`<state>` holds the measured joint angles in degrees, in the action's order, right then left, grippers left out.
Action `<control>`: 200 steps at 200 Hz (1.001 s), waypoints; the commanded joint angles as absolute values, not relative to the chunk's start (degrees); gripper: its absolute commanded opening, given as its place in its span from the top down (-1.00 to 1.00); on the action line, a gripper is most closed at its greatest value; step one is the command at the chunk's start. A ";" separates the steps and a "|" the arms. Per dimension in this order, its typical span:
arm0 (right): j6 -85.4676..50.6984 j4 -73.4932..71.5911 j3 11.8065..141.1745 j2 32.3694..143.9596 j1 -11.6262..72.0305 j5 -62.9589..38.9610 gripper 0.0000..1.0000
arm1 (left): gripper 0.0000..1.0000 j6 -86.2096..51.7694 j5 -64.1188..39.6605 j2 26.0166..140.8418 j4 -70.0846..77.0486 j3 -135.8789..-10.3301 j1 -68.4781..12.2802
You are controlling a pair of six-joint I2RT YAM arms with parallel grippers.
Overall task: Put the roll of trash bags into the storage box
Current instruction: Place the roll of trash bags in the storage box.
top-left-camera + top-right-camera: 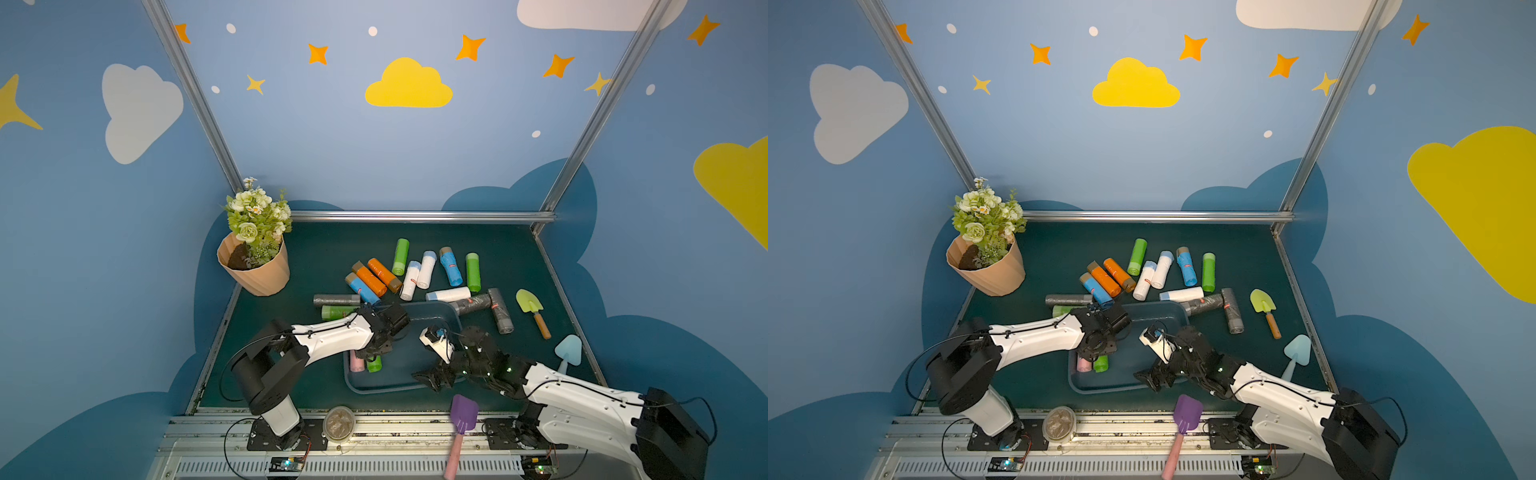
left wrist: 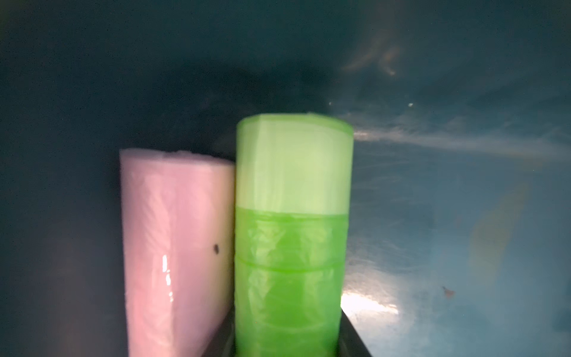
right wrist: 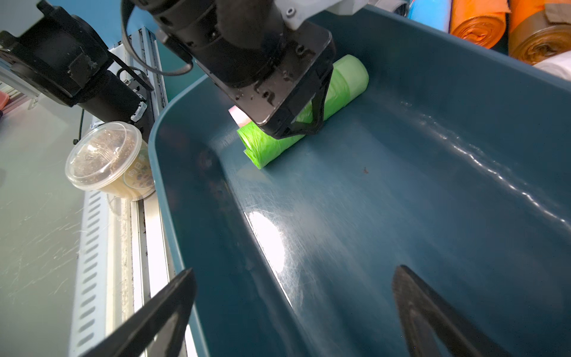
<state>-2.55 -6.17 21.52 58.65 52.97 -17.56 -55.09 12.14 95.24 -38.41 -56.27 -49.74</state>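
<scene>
The green roll (image 3: 266, 144) (lying sideways) sits inside the storage box (image 3: 432, 92).

fifteen rolls (image 1: 473, 272) (two in the storage box (image 1: 399, 365)), three spades (image 1: 528, 301), one pot (image 1: 259, 278)

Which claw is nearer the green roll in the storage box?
Left. The left claw is closed around the green roll, beside the pink roll in the storage box. The right claw is open at the box's near rim, clear of it.

L arm was stretched fwd, wrist tipped down, left gripper (image 3: 301, 125) clamped on green roll (image 3: 349, 77) (fingers either side). R arm bent low, right gripper (image 3: 295, 275) jaws wide apart.
</scene>
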 commanded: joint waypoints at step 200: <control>-1.10 -5.58 23.73 60.96 53.17 -17.27 -0.93 | -0.04 -53.61 18.61 96.99 -45.04 -59.22 -51.66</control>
<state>-2.04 -5.91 21.78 60.45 52.99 -17.43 -53.80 15.84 97.45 -40.58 -57.67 -51.13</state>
